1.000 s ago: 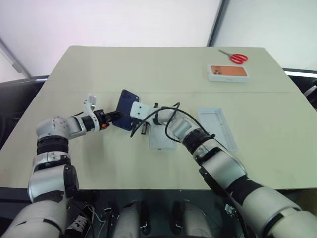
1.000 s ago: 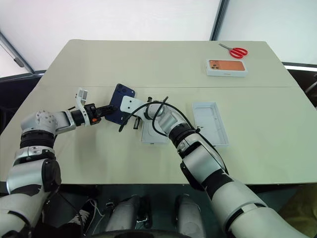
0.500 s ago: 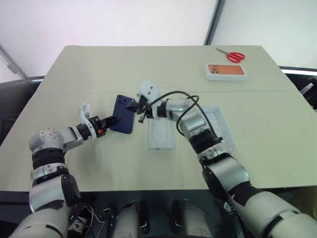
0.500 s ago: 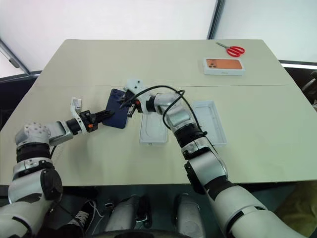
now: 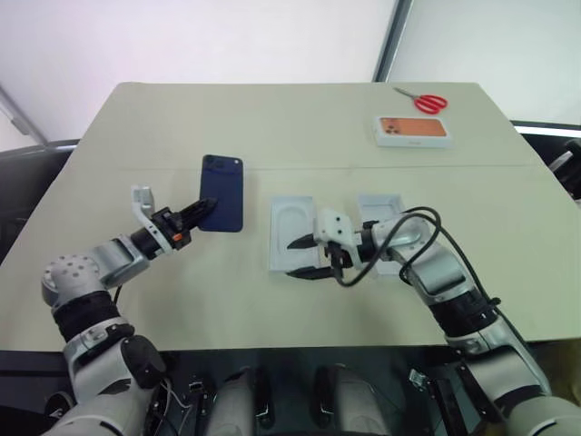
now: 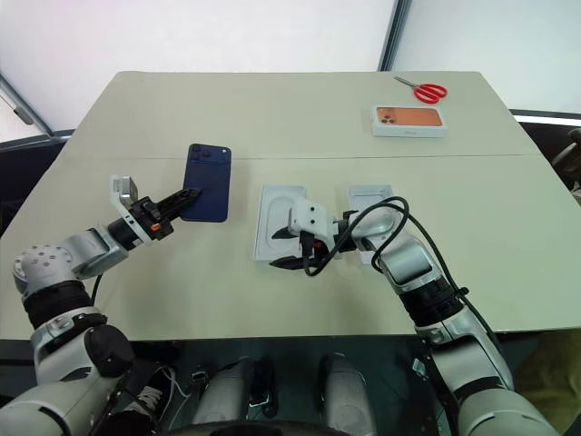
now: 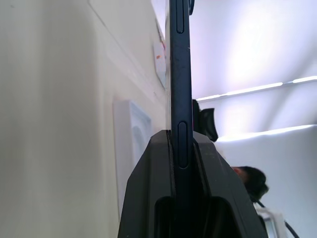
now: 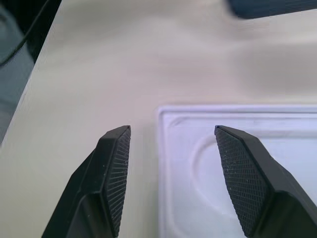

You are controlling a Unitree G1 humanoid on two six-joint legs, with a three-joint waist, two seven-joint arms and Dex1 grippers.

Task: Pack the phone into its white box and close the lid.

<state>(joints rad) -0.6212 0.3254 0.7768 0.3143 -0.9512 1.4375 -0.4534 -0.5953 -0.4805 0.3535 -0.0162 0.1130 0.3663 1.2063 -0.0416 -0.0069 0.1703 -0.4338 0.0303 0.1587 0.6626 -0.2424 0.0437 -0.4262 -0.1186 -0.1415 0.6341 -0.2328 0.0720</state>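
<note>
The left gripper (image 5: 201, 210) pinches the slim navy-blue phone (image 5: 221, 193) by its left long edge, lifted for boxing, while the right gripper (image 5: 304, 258) hovers spread over the flat white oval-recessed insert (image 5: 290, 224).

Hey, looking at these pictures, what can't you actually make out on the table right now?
- Phone: its screen side. The head views show its back, and the left wrist view shows its edge, clamped in the left gripper.
- White tray beyond the open right gripper: its near half, covered by the right arm and cable in the head views.
- Box with an orange phone picture: any lettering, too small in the head views.
</note>
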